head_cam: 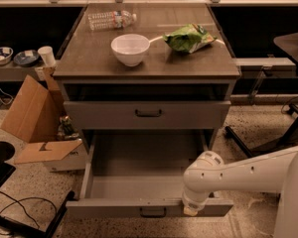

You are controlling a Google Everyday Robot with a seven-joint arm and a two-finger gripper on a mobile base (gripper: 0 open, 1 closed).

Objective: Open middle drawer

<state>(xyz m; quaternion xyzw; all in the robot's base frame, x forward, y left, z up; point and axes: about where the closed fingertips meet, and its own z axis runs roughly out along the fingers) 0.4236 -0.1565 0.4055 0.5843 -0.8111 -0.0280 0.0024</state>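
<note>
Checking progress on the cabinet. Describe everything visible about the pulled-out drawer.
The pulled-out drawer is wide, grey, metal-looking, with a low front panel and a small dark bar handle at centre. It is drawn far out below the closed drawer, level, plain grey inside. The pincer hangs at the front panel's right end, apparently touching its top edge.

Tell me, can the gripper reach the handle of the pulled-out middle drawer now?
Probably yes. The gripper hangs at the front of the middle drawer, close beside its handle, and nothing lies between them.
</note>
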